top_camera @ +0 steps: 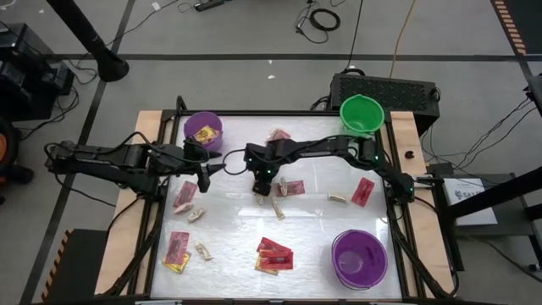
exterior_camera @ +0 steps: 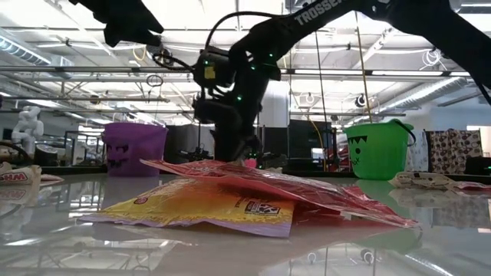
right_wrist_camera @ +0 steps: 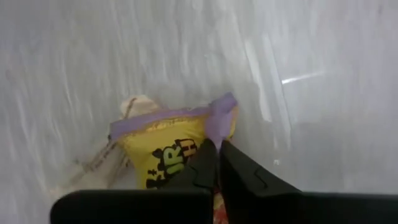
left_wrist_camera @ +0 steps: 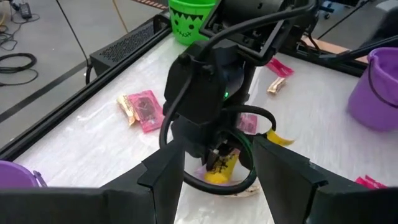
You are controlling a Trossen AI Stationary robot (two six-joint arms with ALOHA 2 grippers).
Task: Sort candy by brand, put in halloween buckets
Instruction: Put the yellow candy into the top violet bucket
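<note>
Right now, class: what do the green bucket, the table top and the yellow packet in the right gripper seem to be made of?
Green bucket: probably moulded plastic, smooth with a slight sheen and a thick rim. Table top: a glossy white sheet, maybe laminate or acrylic; it mirrors the candy in the low view. Yellow packet, pinched by the right gripper: thin printed film, crinkled and shiny.

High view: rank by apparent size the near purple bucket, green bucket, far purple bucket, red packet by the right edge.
1. Near purple bucket, clearly largest.
2. Green bucket and far purple bucket: look about alike, not ranking them.
3. Red packet, smallest.
</note>
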